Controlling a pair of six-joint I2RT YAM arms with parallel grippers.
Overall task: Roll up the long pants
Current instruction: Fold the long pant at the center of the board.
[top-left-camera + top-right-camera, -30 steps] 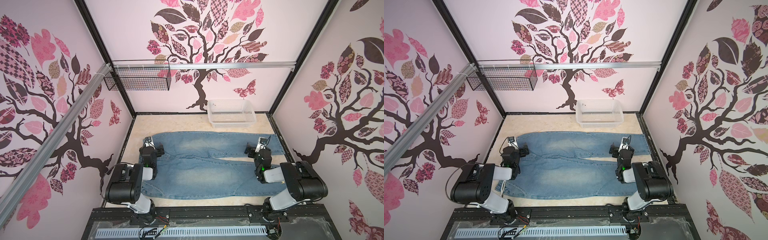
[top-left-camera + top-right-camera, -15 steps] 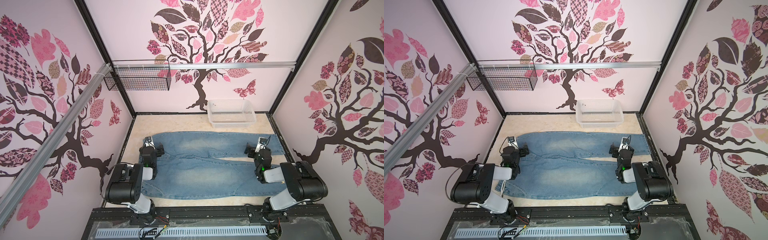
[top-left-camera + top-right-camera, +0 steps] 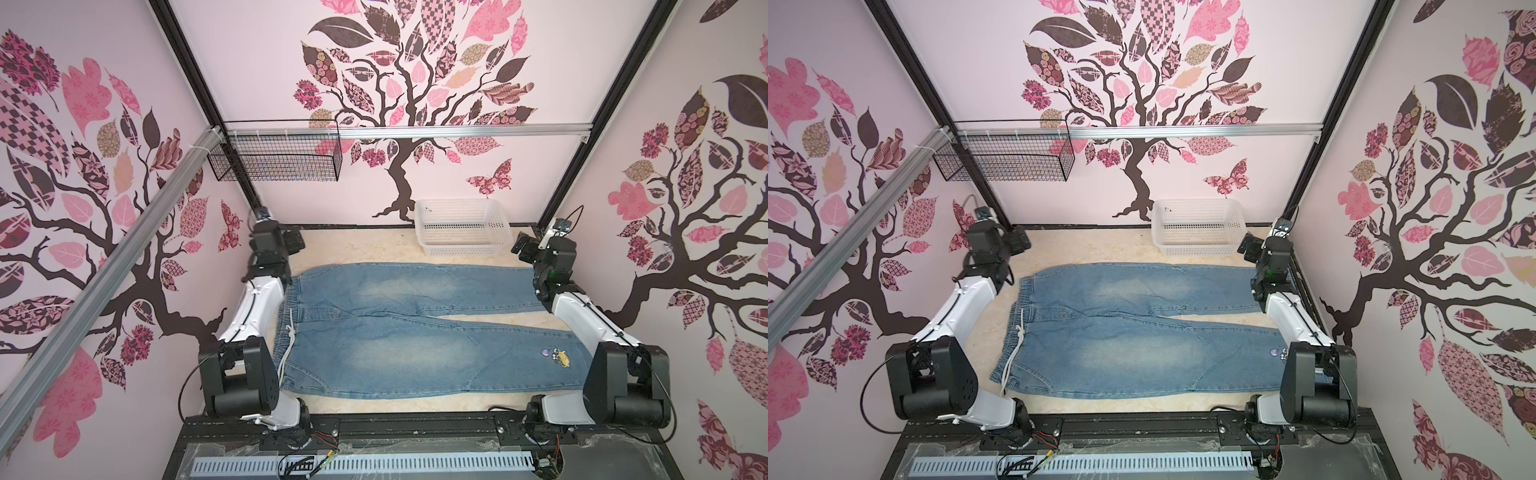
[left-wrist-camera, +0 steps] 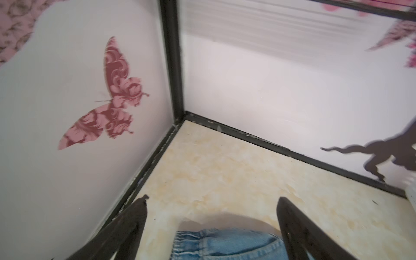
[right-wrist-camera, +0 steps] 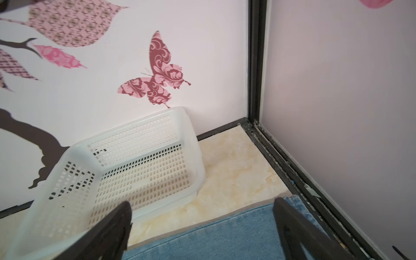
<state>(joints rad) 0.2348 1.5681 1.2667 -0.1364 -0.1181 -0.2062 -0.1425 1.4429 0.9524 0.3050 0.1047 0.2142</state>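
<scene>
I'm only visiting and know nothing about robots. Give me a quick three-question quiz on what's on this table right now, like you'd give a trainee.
1. True or false: the long pants are already rolled up.
2. What lies in the white basket? A) the pants B) nothing C) a towel
3. Fill in: the left gripper and the right gripper both have their jaws ____.
Key: 1 false, they lie spread flat; 2 B; 3 open.

Faded light-blue denim long pants (image 3: 415,345), paler washed patches. White perforated plastic basket (image 3: 465,248). Cream marbled tabletop (image 3: 353,249). Pale pink walls (image 3: 540,62), patterned leaf decals.
</scene>
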